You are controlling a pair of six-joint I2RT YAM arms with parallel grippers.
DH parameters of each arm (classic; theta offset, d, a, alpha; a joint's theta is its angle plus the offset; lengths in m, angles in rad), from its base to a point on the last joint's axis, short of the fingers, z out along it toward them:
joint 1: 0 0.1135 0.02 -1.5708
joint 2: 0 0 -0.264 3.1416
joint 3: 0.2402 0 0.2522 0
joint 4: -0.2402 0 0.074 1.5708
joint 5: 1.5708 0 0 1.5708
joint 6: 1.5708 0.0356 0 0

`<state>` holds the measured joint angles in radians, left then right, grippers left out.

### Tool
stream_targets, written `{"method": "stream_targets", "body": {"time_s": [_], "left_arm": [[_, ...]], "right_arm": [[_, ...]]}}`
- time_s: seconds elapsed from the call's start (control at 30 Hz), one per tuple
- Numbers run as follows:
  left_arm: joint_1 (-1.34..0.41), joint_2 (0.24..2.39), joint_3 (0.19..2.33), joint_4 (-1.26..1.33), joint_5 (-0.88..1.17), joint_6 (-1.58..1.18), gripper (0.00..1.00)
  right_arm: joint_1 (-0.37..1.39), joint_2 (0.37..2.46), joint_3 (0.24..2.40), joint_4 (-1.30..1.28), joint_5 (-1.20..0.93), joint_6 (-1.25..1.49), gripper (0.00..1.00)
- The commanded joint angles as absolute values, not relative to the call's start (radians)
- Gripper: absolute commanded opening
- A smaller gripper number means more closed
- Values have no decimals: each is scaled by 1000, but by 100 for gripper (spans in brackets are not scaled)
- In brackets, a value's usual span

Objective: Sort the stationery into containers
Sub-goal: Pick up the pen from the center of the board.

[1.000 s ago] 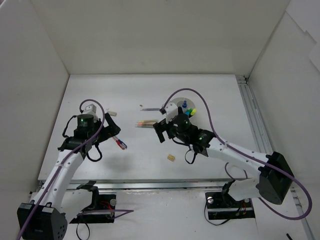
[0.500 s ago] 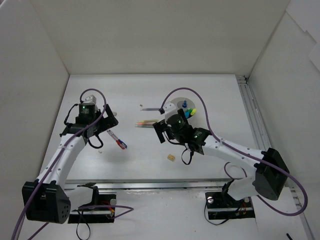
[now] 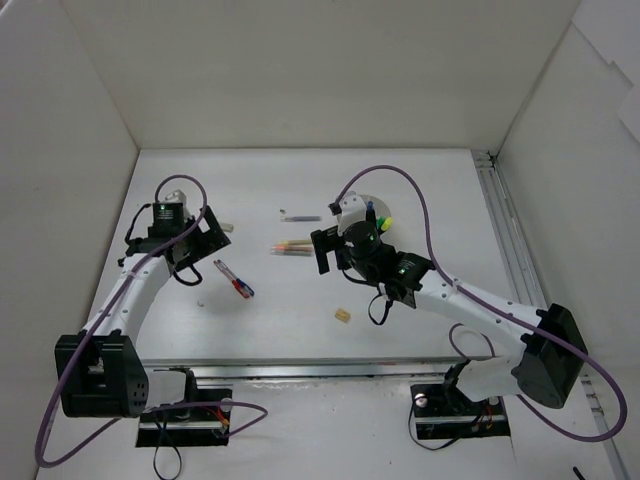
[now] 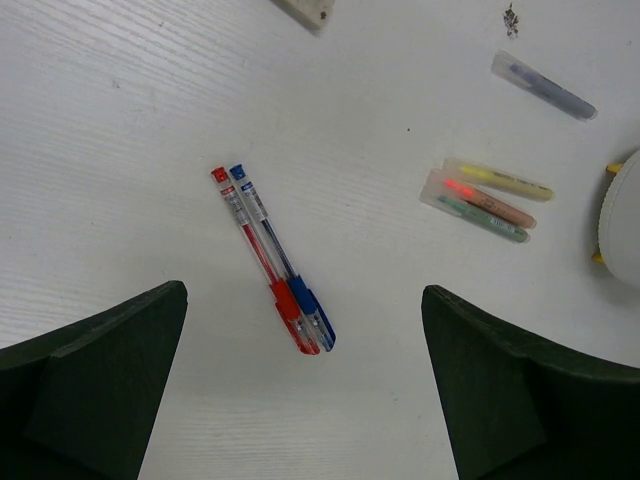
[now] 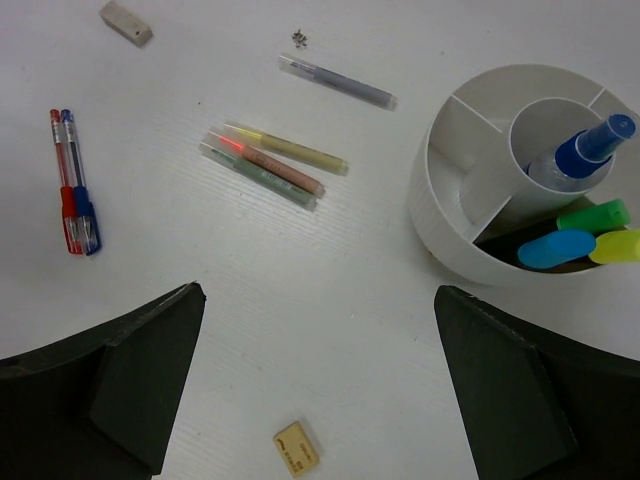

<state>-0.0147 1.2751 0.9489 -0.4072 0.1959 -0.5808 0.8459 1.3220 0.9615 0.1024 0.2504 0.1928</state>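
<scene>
Your round white organizer [image 5: 432,215] stands upright, right of centre. The clear blue-capped bottle [image 5: 580,152] is in its middle cup. The green-capped highlighter [image 5: 592,215], blue-capped highlighter [image 5: 555,249] and yellow-capped highlighter [image 5: 618,245] share one outer compartment.

You have three pastel pens [image 5: 270,163] lying flat and touching, left of the organizer, with a greyish pen [image 5: 337,81] alone farther back. The red and blue pens [image 4: 275,258] lie paired at left. The tan eraser [image 5: 296,448] is near; the pale eraser [image 5: 126,22] is far left.

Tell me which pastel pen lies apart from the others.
The pale purple pen; the yellow, pink and green pens lie bunched together, side by side.
</scene>
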Motion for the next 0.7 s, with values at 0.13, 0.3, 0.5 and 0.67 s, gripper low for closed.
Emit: {"method": "stream_targets", "body": {"time_s": [0.13, 0.3, 0.5, 0.67], "left_arm": [[-12, 1305, 920, -396, 163, -647, 99], [-12, 1365, 884, -403, 153, -666, 99], [-37, 1391, 824, -381, 144, -677, 97], [-55, 1456, 825, -354, 146, -695, 86]], "right_arm": [[859, 1327, 962, 141, 281, 235, 98], [865, 1345, 933, 138, 305, 270, 98], [874, 1361, 930, 100, 330, 288, 98], [874, 1361, 923, 81, 351, 293, 98]]}}
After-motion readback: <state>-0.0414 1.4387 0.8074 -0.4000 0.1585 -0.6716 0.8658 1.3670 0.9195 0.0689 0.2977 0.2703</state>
